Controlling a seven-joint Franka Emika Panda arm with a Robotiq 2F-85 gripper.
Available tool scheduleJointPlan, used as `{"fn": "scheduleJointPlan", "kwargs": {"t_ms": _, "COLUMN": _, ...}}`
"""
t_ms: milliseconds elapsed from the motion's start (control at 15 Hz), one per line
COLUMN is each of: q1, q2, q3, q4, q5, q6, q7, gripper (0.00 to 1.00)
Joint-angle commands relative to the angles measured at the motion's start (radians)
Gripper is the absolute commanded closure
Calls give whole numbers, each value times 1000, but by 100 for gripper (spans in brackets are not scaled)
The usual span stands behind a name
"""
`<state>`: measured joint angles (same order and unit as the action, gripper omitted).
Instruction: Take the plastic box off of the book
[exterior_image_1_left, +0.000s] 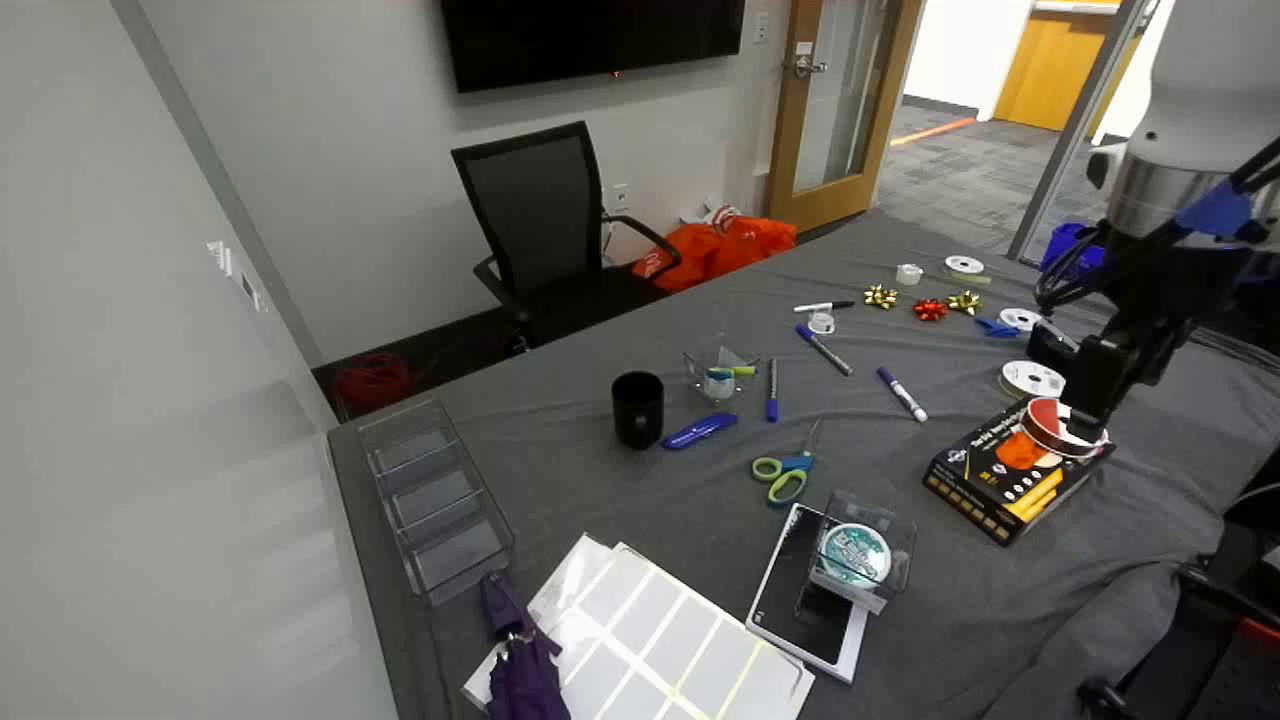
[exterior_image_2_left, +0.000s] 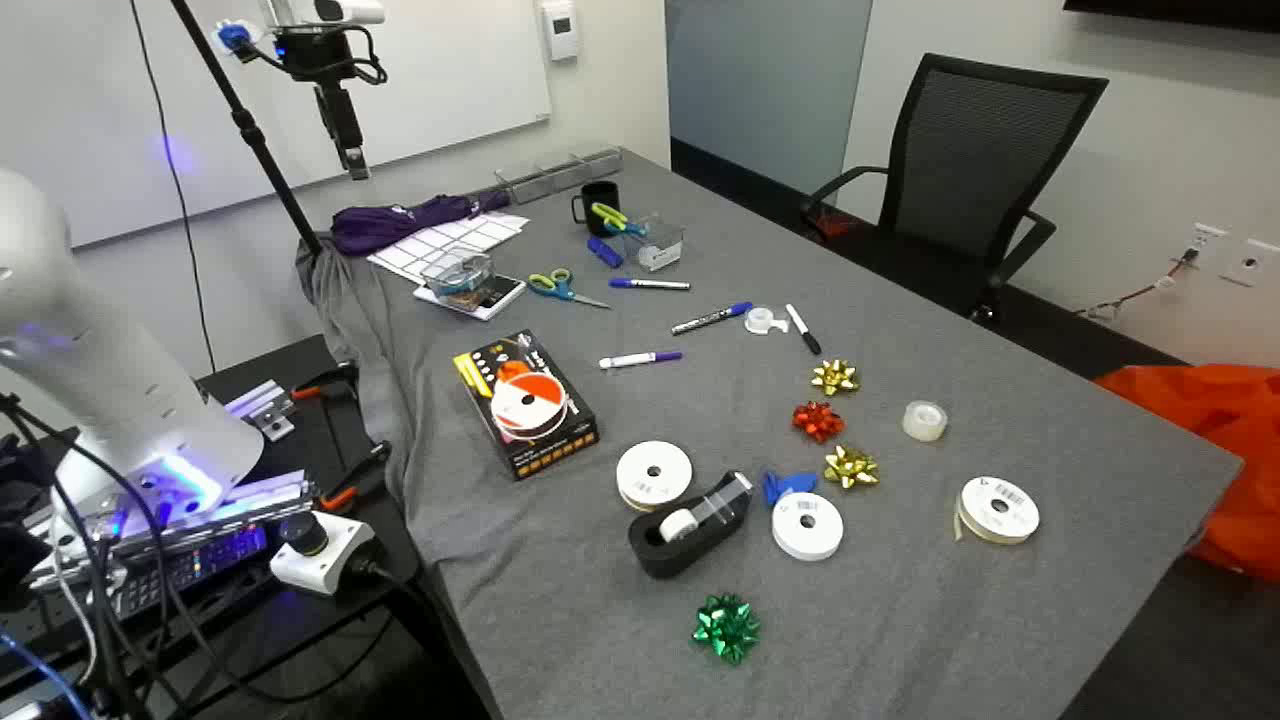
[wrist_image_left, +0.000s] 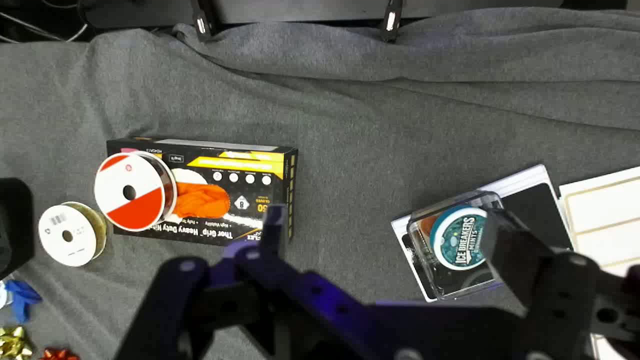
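Topping glossy book (exterior_image_1_left: 797, 600), clear plastic box (exterior_image_1_left: 900, 550)

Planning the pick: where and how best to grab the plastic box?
I'd come straight down and grip the plastic box across opposite outer walls, near the top. They rise from the flat book, so a low side approach could clip it; the mints container within seems to crowd an inside grip. Whether the open gripper spans the box isn't clear.

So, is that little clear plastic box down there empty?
No: the wrist view shows a round mints container, lettered Ice Breakers, inside the clear plastic box.
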<state>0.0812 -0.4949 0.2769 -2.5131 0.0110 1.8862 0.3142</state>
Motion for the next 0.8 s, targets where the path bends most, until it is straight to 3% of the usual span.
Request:
{"fn": "scheduleJointPlan", "kwargs": {"t_ms": 0, "q1": 19, "q2": 3, "q3": -17, "q4": 1, "q5": -8, "q6": -1, "q7": 8, "gripper": 0}}
{"fn": "scheduleJointPlan", "kwargs": {"t_ms": 267, "q1": 17, "q2": 39, "q3": -28, "q4": -11, "q5": 30, "q6": 74, "q7": 23, "gripper": 0}}
{"fn": "scheduleJointPlan", "kwargs": {"t_ms": 733, "q1": 18, "q2": 172, "q3": -55, "q4": -35, "q5": 169, "q6": 325, "q7": 65, "gripper": 0}}
